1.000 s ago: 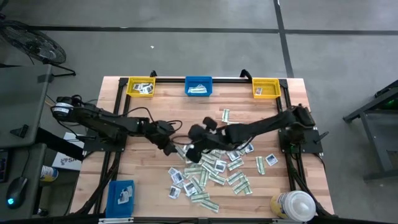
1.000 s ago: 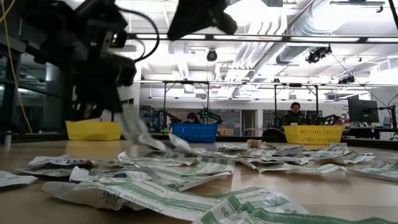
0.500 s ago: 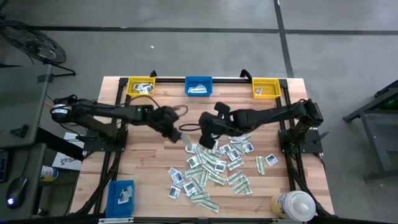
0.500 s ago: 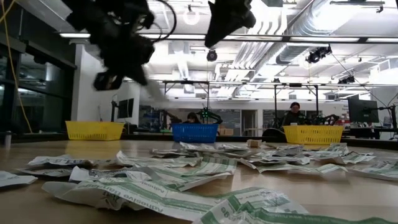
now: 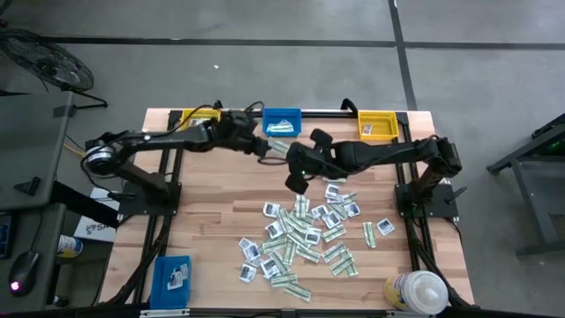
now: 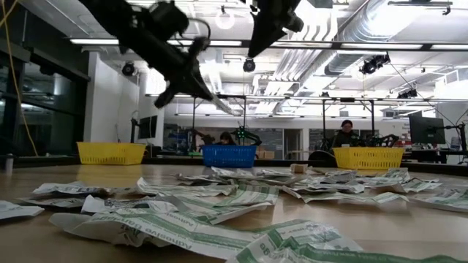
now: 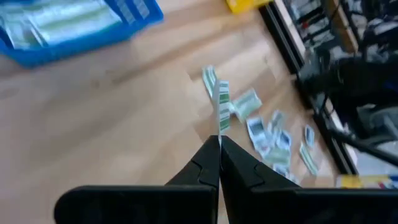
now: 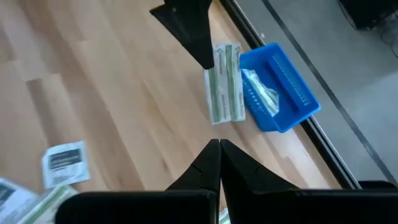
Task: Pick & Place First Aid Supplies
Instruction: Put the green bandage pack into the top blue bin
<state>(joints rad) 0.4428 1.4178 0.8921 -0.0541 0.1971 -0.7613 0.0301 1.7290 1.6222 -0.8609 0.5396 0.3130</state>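
Note:
My left gripper [image 5: 263, 150] hangs above the table near the far blue bin [image 5: 282, 122], shut on a green-and-white strip packet [image 5: 276, 147]. The right wrist view shows that packet [image 8: 224, 84] just short of the blue bin [image 8: 277, 87]. My right gripper [image 5: 295, 184] is shut with nothing between its fingers [image 8: 219, 144], raised over the far edge of the pile. The other first aid supplies [image 5: 305, 234], small white squares and green-and-white strips, lie flat and scattered on the wooden table's middle, toward the near side. My left gripper pinches one short end of the strip packet [image 7: 219, 127] between its two fingertips. The fingers slant downward from the table's left. The packet sticks out beyond the fingertips along their line, lifted clear of the table.
Two yellow bins [image 5: 201, 122] [image 5: 378, 125] flank the blue bin along the far edge. Another blue bin [image 5: 172, 276] sits at the near left corner and a white-capped bottle [image 5: 415, 291] at the near right. Bare wood [image 5: 212, 203] lies left of the pile.
My left gripper has risen and swung from the pile toward the table's far edge and the blue bin, carrying the strip packet clear of the table. My right gripper has lifted and drawn back toward the far edge, staying shut.

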